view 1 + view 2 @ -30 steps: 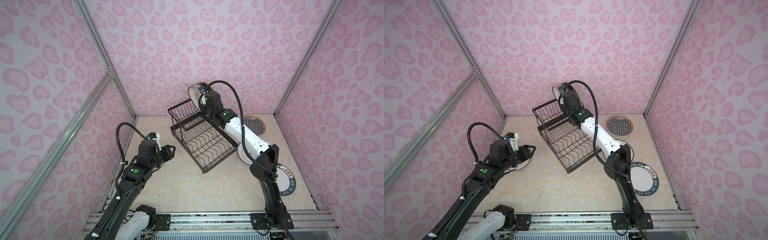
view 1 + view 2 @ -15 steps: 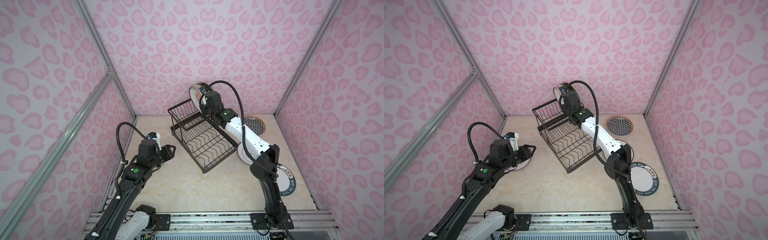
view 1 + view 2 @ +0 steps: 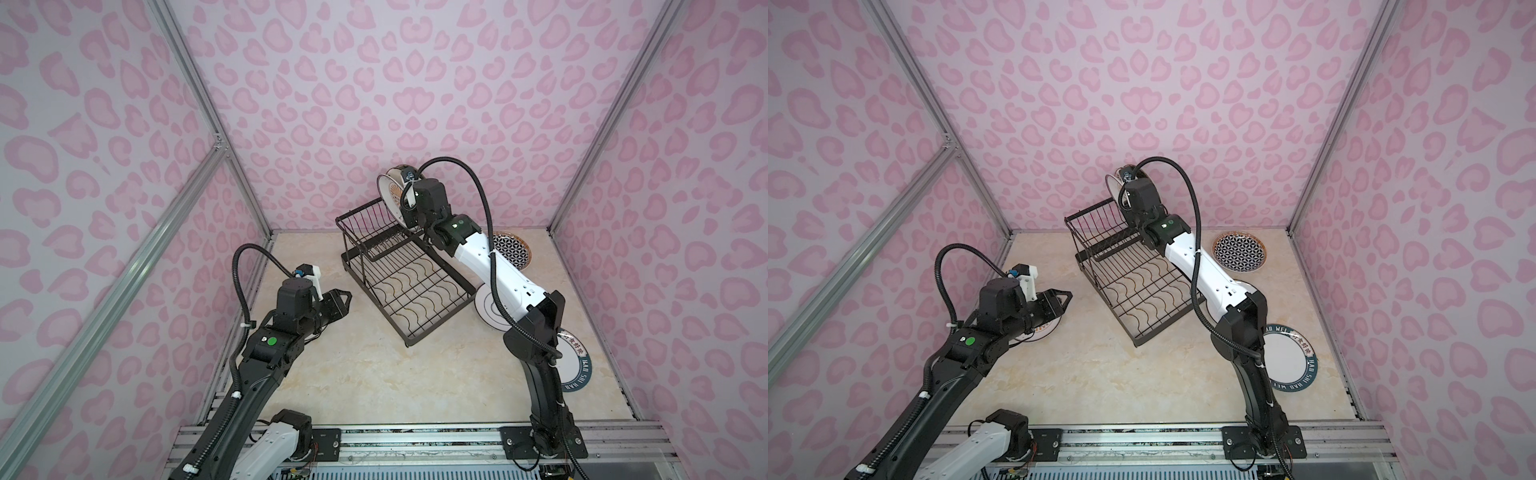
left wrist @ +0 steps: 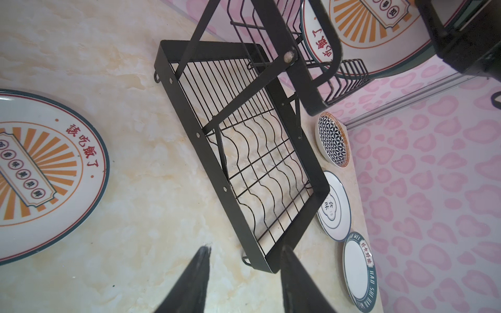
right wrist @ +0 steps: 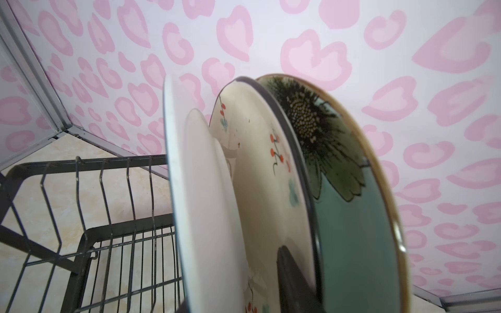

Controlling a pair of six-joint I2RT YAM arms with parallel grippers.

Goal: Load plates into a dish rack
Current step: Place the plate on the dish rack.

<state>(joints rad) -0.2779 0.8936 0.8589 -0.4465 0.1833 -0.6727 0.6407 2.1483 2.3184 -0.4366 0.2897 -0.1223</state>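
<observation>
Right tool (image 5: 241, 295) is up at the dish rack (image 4: 187, 108), at its raised upper basket (image 5: 86, 238), jaws parted and straddling the orange sunburst plate (image 5: 200, 189). One finger (image 5: 294, 276) stands clear of that plate's white back, its partner is hidden behind the plate, so nothing is pinched. Three plates stand on edge in that basket, side by side: the sunburst one, then the cream sprigged plate (image 5: 260, 168), then the teal flowered plate (image 5: 352, 230) at the end.

Over on the other side, left tool (image 4: 245, 252) hangs over the tabletop (image 3: 1100, 374), fingers apart, nothing between them, right by the second sunburst plate (image 4: 40, 168), which lies flat. And along the rack's right side, flat on the tabletop in a row: black-white geometric plate (image 3: 1239, 251), cloud-outline plate (image 4: 334, 206), teal-lettered plate (image 3: 1291, 359).
</observation>
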